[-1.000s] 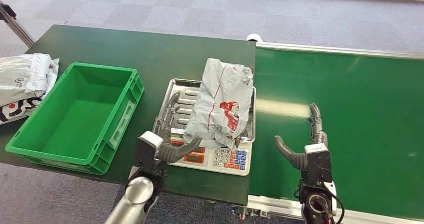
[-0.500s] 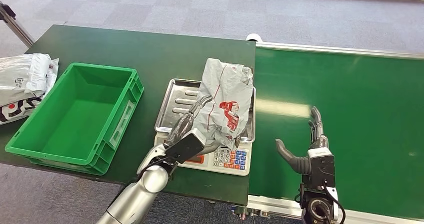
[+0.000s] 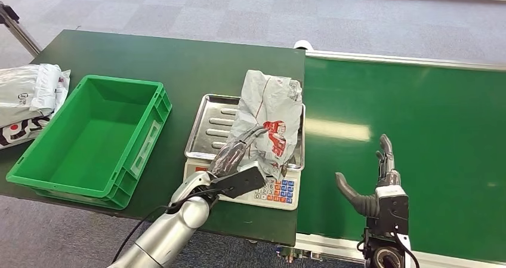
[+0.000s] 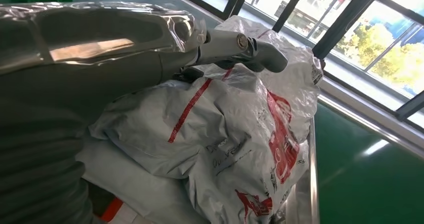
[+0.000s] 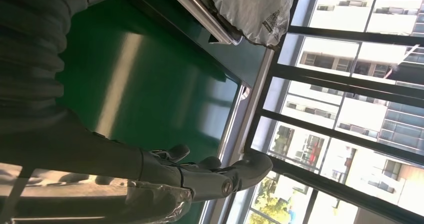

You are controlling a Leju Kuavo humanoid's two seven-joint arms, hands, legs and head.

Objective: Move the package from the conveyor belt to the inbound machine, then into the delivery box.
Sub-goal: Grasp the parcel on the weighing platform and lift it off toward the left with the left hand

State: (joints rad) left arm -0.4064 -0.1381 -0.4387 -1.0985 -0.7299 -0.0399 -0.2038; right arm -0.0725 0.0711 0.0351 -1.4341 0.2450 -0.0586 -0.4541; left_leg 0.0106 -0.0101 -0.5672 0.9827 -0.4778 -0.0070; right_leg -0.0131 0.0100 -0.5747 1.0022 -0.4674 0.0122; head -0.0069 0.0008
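A crumpled grey package (image 3: pixel 268 122) with red print lies on the steel tray (image 3: pixel 209 116) of the inbound machine (image 3: pixel 271 191), a scale with a keypad. My left hand (image 3: pixel 235 154) reaches onto the package's near left edge, fingers spread over the wrapping. In the left wrist view the fingers (image 4: pixel 240 47) stretch across the top of the package (image 4: pixel 235 134) without closing on it. My right hand (image 3: pixel 379 181) hovers open over the green conveyor belt (image 3: pixel 417 113), thumb held wide, well right of the scale. The right wrist view shows that hand (image 5: pixel 200 176) holding nothing above the belt (image 5: pixel 140 84).
The green delivery box (image 3: pixel 89 136) stands open on the dark green table, left of the scale. More white packages (image 3: pixel 27 98) lie at the table's far left edge. A metal rail (image 3: pixel 406 60) borders the belt's far side.
My left hand has swung from the scale's left side down onto the package's near edge. The right hand has drawn back a little toward me. The package has not moved.
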